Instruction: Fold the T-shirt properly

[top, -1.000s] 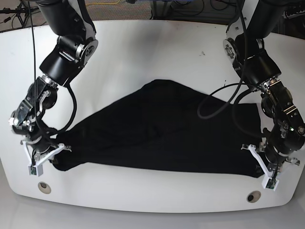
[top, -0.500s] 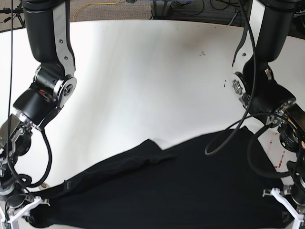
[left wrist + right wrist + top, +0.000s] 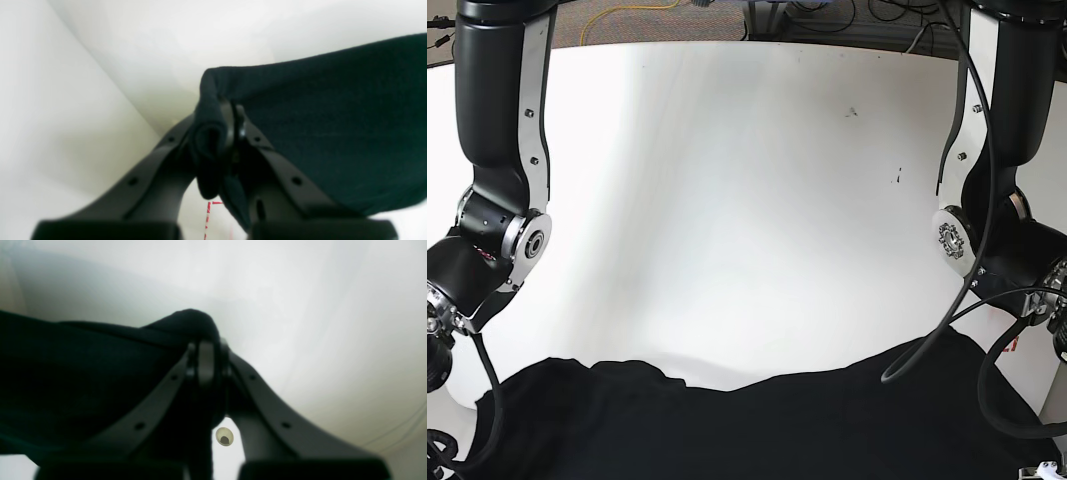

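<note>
The left gripper (image 3: 230, 126) is seen in the left wrist view with its jaws drawn together on a bunched corner of the black T-shirt (image 3: 333, 133); a roll of cloth is pinched between the fingers and a short tail hangs below them. The right gripper (image 3: 206, 363) is seen in the right wrist view likewise closed on a rounded wad of the same shirt, whose body stretches away to that view's left. In the base view neither gripper can be seen; only the upper arm links are shown, and the T-shirt is spread as a dark band along the bottom edge of the white table (image 3: 727, 200), its upper edge wavy and sagging between the two held ends.

The shirt is judged to be soft, limp and light: it drapes, wrinkles and bunches wherever it is clamped, and no shape is kept by it unaided. Little risk of breakage is expected, but slipping out of a shallow pinch is possible, and several layers may be caught at once where only one is wanted. A hold at the hem corners or at the shoulder seams, where the cloth is doubled and stitched, is thought best. Which corners are now held cannot be told, nor is the print visible.
</note>
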`<state>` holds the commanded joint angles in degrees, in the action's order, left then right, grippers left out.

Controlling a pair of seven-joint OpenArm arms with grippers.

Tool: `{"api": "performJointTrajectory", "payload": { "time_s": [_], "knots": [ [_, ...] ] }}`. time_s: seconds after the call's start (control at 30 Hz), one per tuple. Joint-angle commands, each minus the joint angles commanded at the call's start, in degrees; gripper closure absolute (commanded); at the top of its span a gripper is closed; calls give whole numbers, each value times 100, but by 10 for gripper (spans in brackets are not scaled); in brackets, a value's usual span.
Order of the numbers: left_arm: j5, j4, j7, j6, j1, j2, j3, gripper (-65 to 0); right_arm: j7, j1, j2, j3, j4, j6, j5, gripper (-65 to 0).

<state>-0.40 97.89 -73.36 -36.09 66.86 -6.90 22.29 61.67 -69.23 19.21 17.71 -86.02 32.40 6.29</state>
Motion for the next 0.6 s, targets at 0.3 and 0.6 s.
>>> {"api": "performJointTrajectory", "payload": {
  "time_s": [0.3,0.6],
  "knots": [
    [0,-9,9,-18,-53,-9,18,0,0,229,26,9,-9,0,0,0],
    [-9,211,9,-44,-826,-9,35,0,0,1231,-18,369,-492,202,0,0]
  ]
}}
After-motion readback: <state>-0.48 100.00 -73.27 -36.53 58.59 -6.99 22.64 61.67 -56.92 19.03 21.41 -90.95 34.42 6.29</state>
